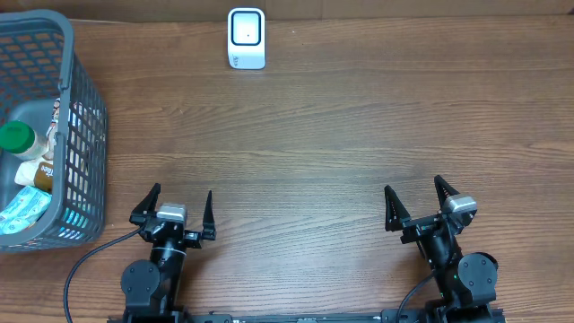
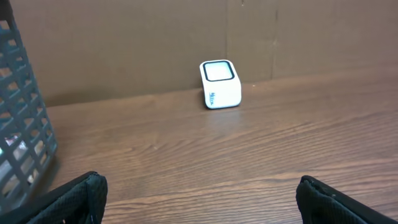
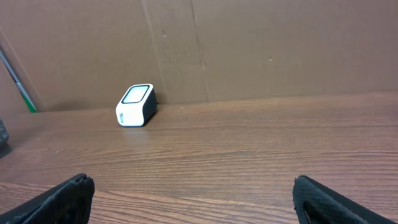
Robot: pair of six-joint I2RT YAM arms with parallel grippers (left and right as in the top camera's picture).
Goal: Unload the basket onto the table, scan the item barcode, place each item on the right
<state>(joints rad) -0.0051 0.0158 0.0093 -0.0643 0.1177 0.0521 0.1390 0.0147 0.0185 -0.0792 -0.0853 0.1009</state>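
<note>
No step is judged done. The left gripper and right gripper are spread open, empty, at the near edge. The items are contained in the basket, far left; the scanner is set at the far edge. Pickup and scanning remain.

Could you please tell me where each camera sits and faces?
Overhead: above the brown wooden table, looking straight down; left gripper and right gripper show, open.
Left wrist: low over the table, facing the white box-shaped scanner; own black fingertips at bottom corners.
Right wrist: likewise, fingertips at bottom corners.
Shared: all three see the scanner.
</note>
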